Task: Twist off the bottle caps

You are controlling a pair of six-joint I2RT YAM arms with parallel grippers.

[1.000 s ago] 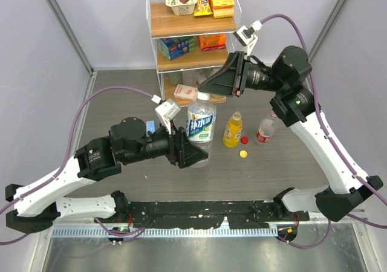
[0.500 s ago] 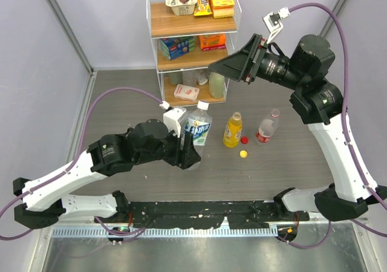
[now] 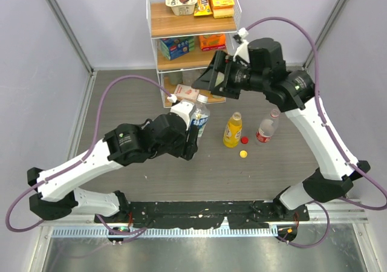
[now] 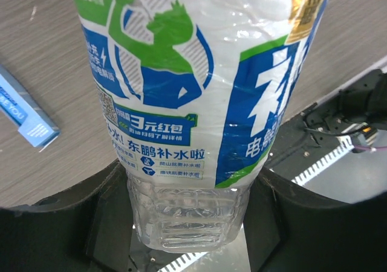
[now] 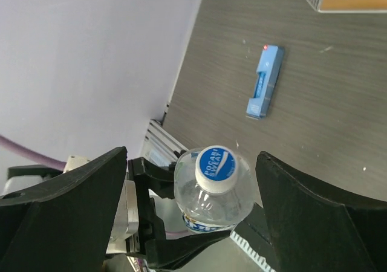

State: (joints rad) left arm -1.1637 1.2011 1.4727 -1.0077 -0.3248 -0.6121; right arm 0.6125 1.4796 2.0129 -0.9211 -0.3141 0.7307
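Clear glossy plastic water bottle with slick printed label, matt black fingers, matt wood-grain table.

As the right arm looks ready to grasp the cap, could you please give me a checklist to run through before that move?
1. The left gripper is shut on the water bottle: ok.
2. The cap is on the bottle: ok.
3. The right gripper is open, with its jaws either side of the cap: ok.
4. The cap sits roughly centred between those jaws: not ok.
5. The right gripper is low enough to close on the cap: cannot tell.
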